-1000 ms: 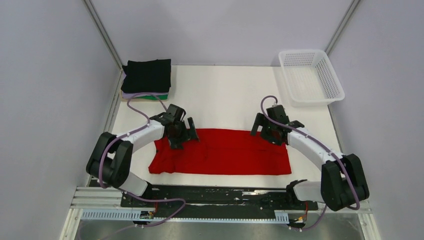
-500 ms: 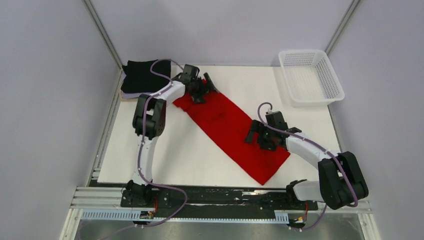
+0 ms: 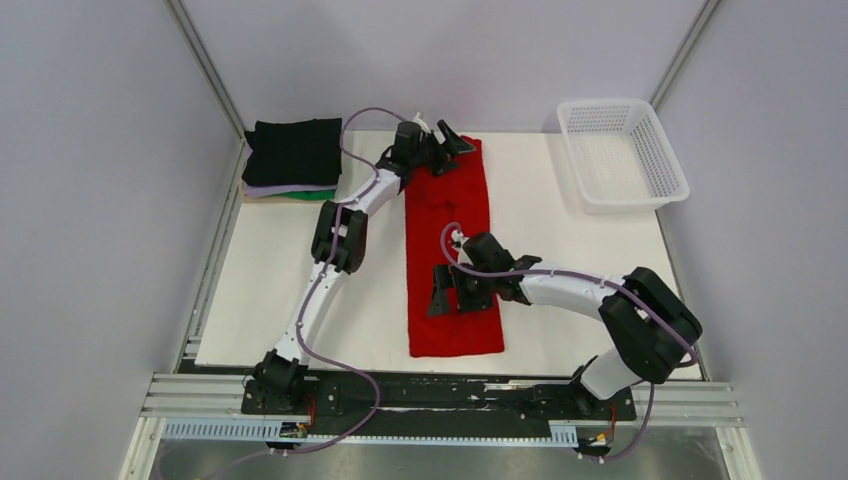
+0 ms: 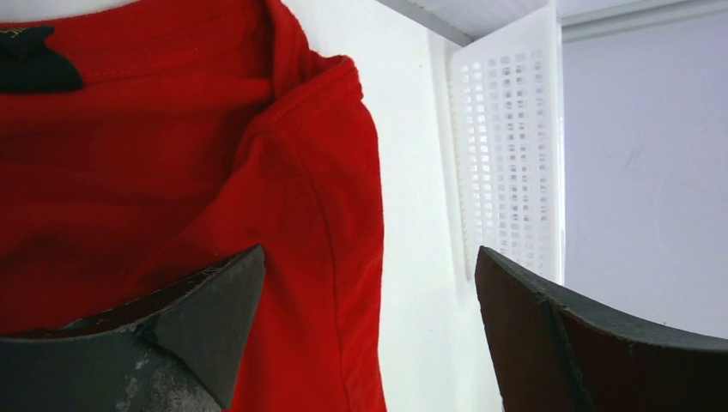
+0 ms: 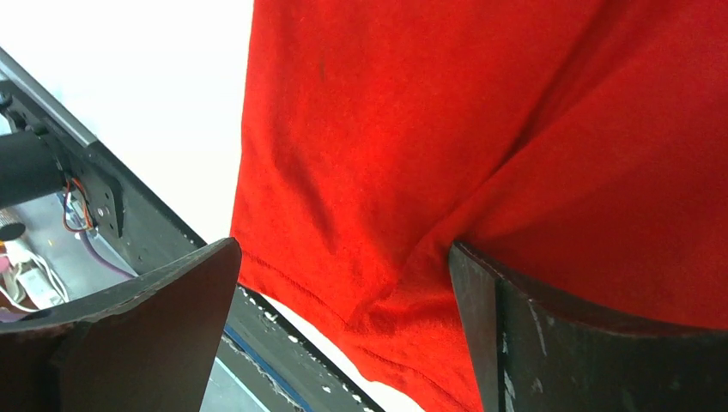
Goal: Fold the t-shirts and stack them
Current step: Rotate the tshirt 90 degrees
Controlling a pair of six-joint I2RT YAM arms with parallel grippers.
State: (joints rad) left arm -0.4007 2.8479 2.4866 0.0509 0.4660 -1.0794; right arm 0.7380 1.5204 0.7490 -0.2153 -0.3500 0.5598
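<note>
The top camera hangs above and behind the arm bases, looking down and forward over the whole table [image 3: 255,280], far enough back to hold the red shirt [image 3: 447,215], the basket [image 3: 668,160] and the front rail [image 3: 450,392] at once. The left wrist camera sits close over the shirt's far end, looking past the left gripper [image 4: 369,257] toward the basket, which it shares with the top view. The right wrist camera sits close over the shirt's near end, looking past the right gripper [image 5: 343,249] toward the rail, shared likewise. All three show the shirt.
</note>
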